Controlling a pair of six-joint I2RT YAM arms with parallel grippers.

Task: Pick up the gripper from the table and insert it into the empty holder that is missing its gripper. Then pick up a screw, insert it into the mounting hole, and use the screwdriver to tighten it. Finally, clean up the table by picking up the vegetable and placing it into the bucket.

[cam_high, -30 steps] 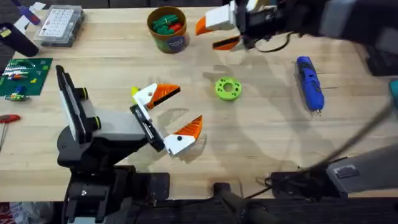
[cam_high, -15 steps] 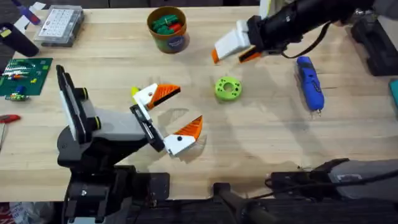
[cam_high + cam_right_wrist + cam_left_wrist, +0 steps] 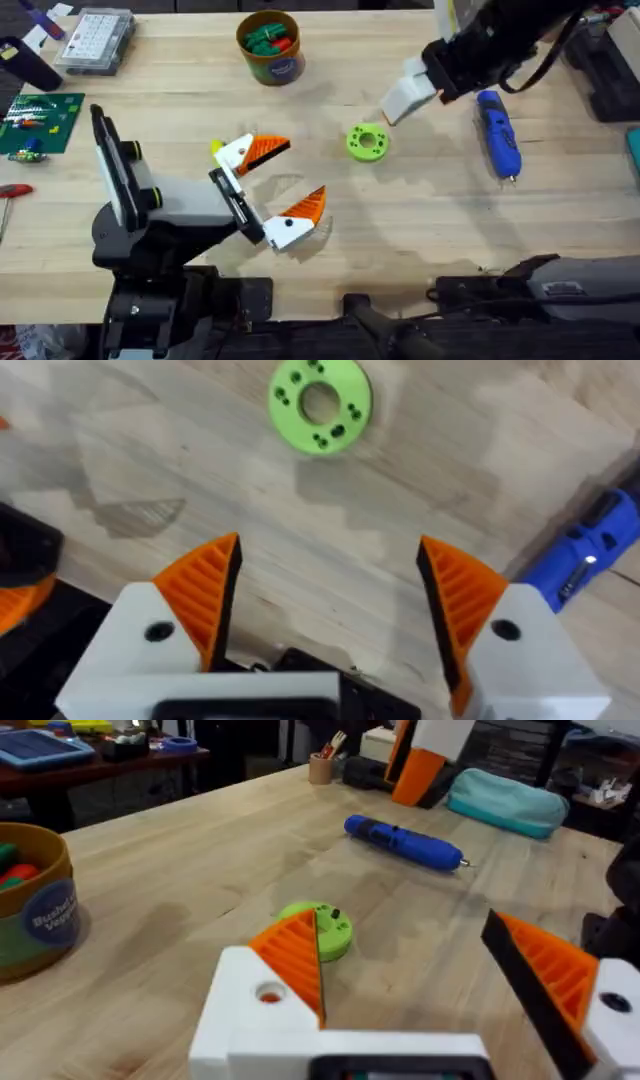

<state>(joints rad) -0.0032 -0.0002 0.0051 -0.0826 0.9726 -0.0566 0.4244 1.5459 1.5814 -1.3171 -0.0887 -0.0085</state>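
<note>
Now, my right end effector (image 3: 325, 595) hangs wide open and empty over the surface (image 3: 420, 210); the screwdriver (image 3: 498, 133) lies just beside it; rigid, probably slick plastic; I'd grip mid-barrel; left end effector (image 3: 272, 186) gapes open, empty.

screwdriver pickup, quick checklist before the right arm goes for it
1. Right gripper open: ok, jaws wide apart, nothing between them.
2. Screwdriver free to grab: ok, lying flat on the table, nothing on it.
3. Gripper over the screwdriver: not ok, it hangs nearer the green disc, with the screwdriver off to one side.
4. Left gripper out of the way: ok, open and well apart from the screwdriver.
5. Screw seated in the mounting hole: cannot tell.
</note>
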